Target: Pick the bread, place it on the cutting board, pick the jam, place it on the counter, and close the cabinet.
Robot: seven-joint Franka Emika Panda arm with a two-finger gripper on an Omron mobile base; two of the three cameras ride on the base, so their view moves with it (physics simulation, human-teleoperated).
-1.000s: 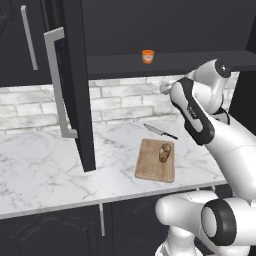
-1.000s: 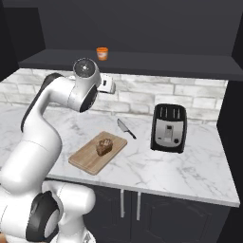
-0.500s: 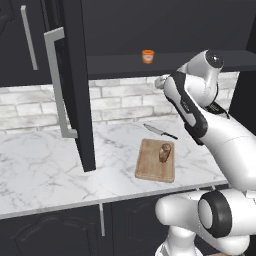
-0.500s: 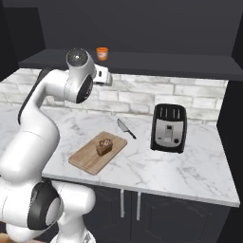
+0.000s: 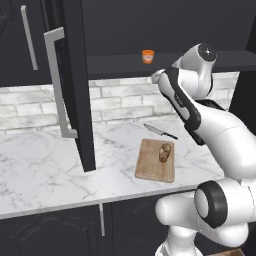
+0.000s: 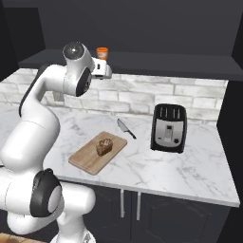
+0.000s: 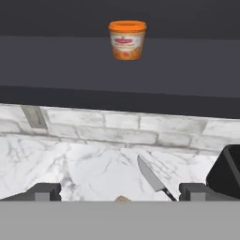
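The orange jam (image 5: 147, 56) jar stands on the open cabinet's shelf (image 5: 117, 66), also visible as jam (image 6: 102, 52) and jam (image 7: 126, 40). The brown bread (image 5: 165, 152) sits upright on the wooden cutting board (image 5: 150, 169) on the marble counter (image 5: 45, 165). My gripper (image 7: 121, 192) is open and empty. It hangs in front of the shelf, just below the jam and apart from it, high above the board. The hand (image 5: 157, 78) points at the back wall. The cabinet door (image 5: 75, 85) stands open at the left.
A knife (image 5: 160, 131) lies on the counter behind the cutting board. A black toaster (image 6: 168, 127) stands to the right. The open door with its silver handle (image 5: 59, 85) juts out over the counter's left part. A brick backsplash runs under the shelf.
The arm has lifted the hand up toward the shelf and the jam. The bread, board and door have not moved. The jaws stay open.
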